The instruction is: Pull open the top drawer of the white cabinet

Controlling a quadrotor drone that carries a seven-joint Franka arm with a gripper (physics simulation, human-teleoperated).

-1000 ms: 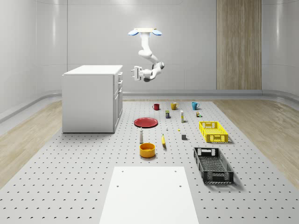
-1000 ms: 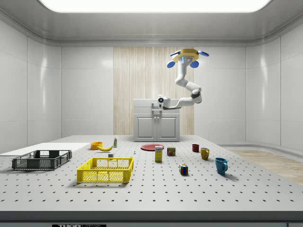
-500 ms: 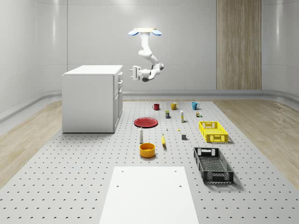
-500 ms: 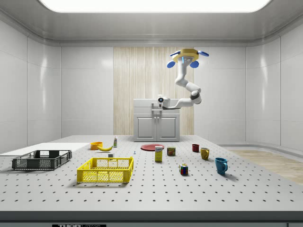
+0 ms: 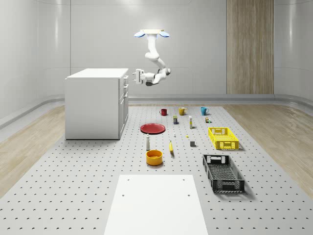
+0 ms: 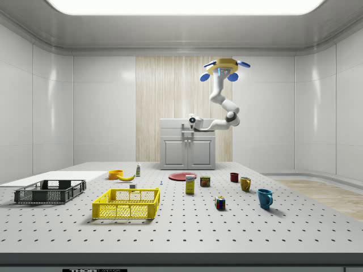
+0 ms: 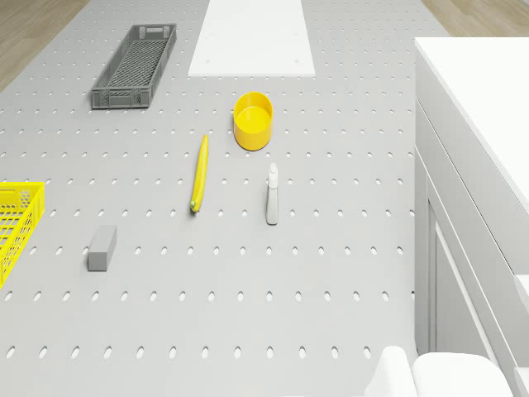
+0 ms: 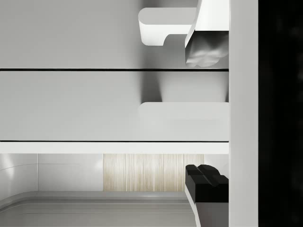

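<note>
— Where do you find the drone and the cabinet?

— You see the drone hovering high above the perforated table, in the upper middle of the whole-scene view. The white cabinet stands at the left of that view, and the drone is to the right of it. The arm hangs down from the drone and bends toward the cabinet's front.

— And the gripper?

— You find the gripper just beside the cabinet's front, at the height of the top drawer. In the wrist view its two fingers stand wide apart and hold nothing. A drawer handle lies between them in that view, but you cannot tell if they touch it.

— Is the drawer out?

— No. In the wrist view the drawer fronts lie flush, with only thin dark seams between them.

— What else is near?

— The red plate lies on the table in front of the cabinet, low under the arm in the whole-scene view.
</note>
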